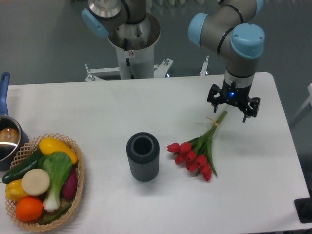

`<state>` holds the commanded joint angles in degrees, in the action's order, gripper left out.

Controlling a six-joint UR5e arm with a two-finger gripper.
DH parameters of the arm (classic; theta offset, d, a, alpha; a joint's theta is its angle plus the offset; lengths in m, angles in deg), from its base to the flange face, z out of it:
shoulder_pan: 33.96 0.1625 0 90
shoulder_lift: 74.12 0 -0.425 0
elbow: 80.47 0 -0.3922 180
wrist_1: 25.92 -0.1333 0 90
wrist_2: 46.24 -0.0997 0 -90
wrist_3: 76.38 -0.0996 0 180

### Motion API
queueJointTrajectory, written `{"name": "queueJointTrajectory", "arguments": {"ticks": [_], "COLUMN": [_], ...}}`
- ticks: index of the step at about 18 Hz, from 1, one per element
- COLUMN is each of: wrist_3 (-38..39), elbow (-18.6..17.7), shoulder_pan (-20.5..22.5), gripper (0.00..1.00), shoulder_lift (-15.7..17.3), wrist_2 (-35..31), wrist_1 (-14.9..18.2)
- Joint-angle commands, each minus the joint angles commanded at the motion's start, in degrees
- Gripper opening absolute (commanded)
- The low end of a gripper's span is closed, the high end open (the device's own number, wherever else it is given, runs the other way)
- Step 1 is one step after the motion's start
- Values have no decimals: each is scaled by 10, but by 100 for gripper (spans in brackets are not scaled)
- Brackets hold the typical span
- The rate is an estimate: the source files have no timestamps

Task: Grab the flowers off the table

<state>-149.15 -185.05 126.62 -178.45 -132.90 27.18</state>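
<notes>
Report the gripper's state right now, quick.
Gripper: open, holding nothing, poised over the stem ends of the flowers, which lie on the table.

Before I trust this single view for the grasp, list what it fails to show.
- Gripper height over the flowers: the top-down camera cannot show whether the fingers touch the stem ends.
- Pot: cut off by the left edge; its contents are unclear.
- Inside of the dark ribbed cup: in shadow.
- Basket bottom: covered by the vegetables.
</notes>
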Motion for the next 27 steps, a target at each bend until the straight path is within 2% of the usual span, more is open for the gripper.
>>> {"name": "queueJointTrajectory", "arguments": {"ticks": [6, 8, 11, 15, 24, 25, 26, 27], "wrist_3": [-6, -6, -6, -1, -4, -2, 0, 2], "elbow": [-35, -29, -22, -11, -6, -7, -7, -8], "shoulder_pan": [-29, -45, -62, -79, -86, -87, -87, -87], "gripper": [100, 100, 100, 100, 99, 76, 47, 25], "shoulder_lift": [-9, -32, -47, -81, -102, -105, -106, -105], "wrist_2": [-1, 0, 0, 1, 15, 15, 14, 13], "wrist_1": [-12, -13, -16, -39, -41, -41, -41, -41]}}
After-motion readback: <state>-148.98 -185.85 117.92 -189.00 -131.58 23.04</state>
